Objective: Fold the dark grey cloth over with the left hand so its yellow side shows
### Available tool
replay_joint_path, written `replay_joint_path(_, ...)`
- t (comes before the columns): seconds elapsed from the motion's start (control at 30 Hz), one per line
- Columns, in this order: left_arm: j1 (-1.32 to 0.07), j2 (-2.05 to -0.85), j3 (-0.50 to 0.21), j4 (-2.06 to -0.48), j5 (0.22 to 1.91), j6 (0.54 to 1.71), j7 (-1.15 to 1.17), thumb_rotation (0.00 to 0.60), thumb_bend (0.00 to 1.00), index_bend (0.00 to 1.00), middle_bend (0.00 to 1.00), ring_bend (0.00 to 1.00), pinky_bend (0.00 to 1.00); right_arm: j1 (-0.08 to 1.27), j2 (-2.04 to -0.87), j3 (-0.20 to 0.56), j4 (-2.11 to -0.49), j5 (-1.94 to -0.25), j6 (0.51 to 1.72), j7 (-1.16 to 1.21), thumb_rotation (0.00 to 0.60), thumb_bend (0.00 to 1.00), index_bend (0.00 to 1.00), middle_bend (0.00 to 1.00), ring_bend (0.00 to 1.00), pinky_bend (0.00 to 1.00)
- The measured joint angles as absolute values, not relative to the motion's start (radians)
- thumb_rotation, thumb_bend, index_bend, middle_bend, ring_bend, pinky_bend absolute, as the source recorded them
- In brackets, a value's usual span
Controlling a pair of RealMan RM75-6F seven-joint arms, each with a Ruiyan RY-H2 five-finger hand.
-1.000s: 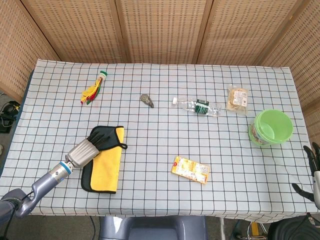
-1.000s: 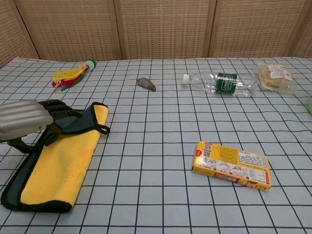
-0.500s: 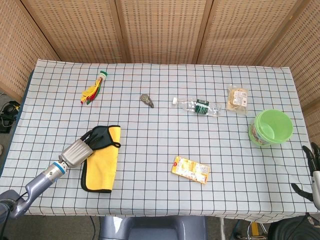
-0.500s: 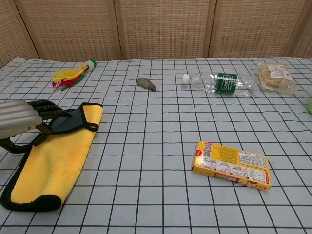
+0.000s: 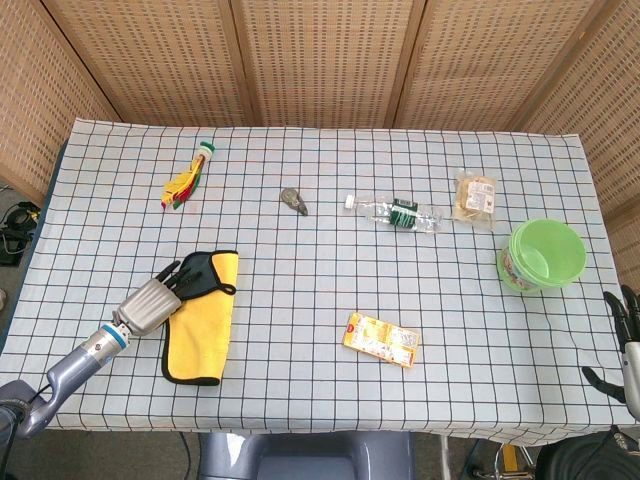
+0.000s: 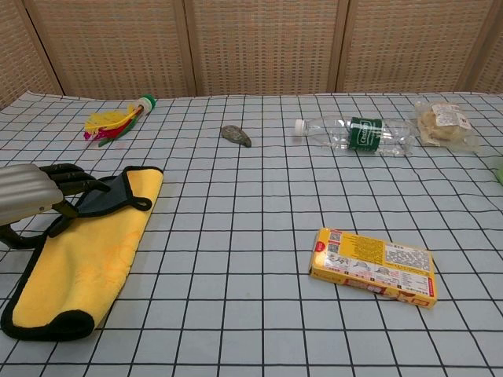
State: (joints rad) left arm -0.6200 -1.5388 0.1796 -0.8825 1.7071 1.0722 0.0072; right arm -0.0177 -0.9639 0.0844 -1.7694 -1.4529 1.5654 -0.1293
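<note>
The left hand's dark fingers (image 6: 78,179) lie spread and low over the grey far corner of the cloth (image 5: 202,322), touching it; whether they pinch it cannot be told. The left hand (image 5: 160,293) reaches in from the near-left table edge, its silver back up. The cloth lies folded with its yellow side up and a dark grey border and loop at the far end.

Taking the cloth as landmark: a feathered toy (image 5: 187,179) lies well beyond it, a small grey-brown lump (image 5: 295,202) beyond and to its right. Further right is a clear bottle (image 5: 394,213) on its side with a green label, writing too small to read, then a bagged snack (image 5: 475,197). A yellow box (image 6: 373,266) with red ends and dense print, illegible, sits to the cloth's right. A green bowl (image 5: 545,254) stands far right. The right hand (image 5: 624,345) hangs off the table's right edge, its dark fingers apart and holding nothing.
</note>
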Motion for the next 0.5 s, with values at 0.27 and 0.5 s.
replay_joint_path(0.27,-0.617,-1.547,0.175,-0.873,1.709,1.078,-0.002,0.6,0.33,0.01,0.0,0.0,0.0,-0.019,-0.964,0.084,-1.771,-1.454,1.567,-0.129,0.6,0.0,0.0,0.0,0.0,0.0)
replay_joint_path(0.5,-0.612,-1.516,0.181,-0.881,1.717,1.1,-0.047,0.6,0.26,0.0,0.0,0.0,0.0,-0.02,-0.961,0.083,-1.772,-1.457,1.569,-0.125,0.6,0.0,0.0,0.0,0.0,0.0)
